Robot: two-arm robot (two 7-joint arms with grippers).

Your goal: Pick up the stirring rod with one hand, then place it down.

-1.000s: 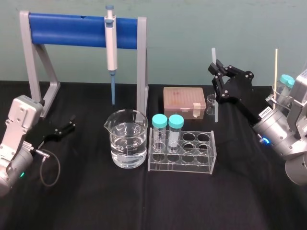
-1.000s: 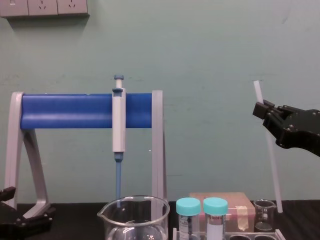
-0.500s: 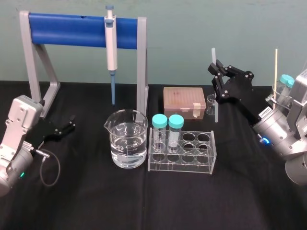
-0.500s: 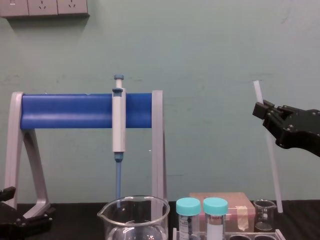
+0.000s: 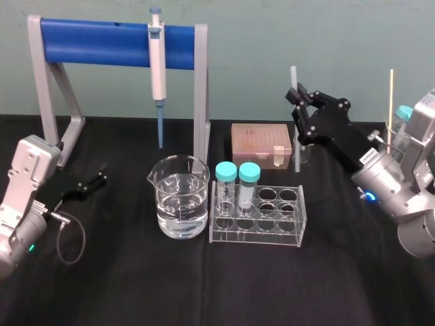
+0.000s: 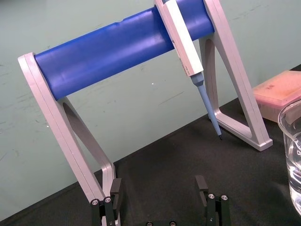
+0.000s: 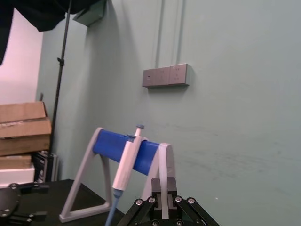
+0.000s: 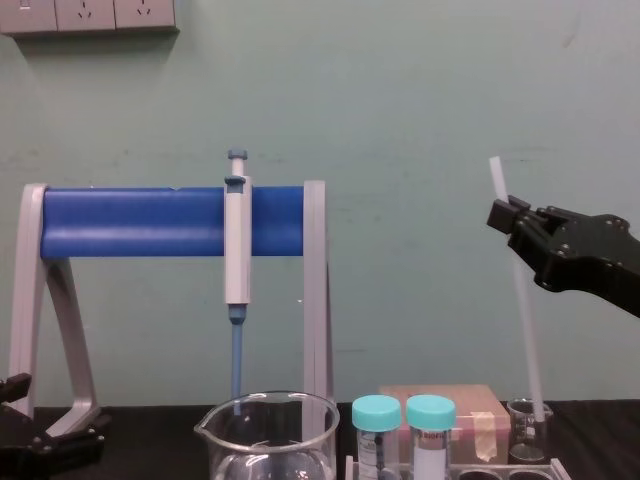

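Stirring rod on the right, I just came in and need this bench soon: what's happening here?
The right gripper is shut on the stirring rod, holding it nearly upright, lower end beside the small beaker behind the tube rack. It is not yet laid down. The left gripper sits open, idle, near the pipette stand.

On the worktop [image 5: 204, 285] the beaker [image 5: 181, 197] sits centre, the tube rack [image 5: 258, 216] just beside it at 3 o'clock, the box [image 5: 259, 144] behind the rack. The pipette stand [image 5: 115, 37] is at 11 o'clock. The right pincer [image 5: 299, 102] holds the stirring rod [image 5: 296, 153] upright at 2 o'clock; the left pincer [image 5: 95, 182] rests at 9.
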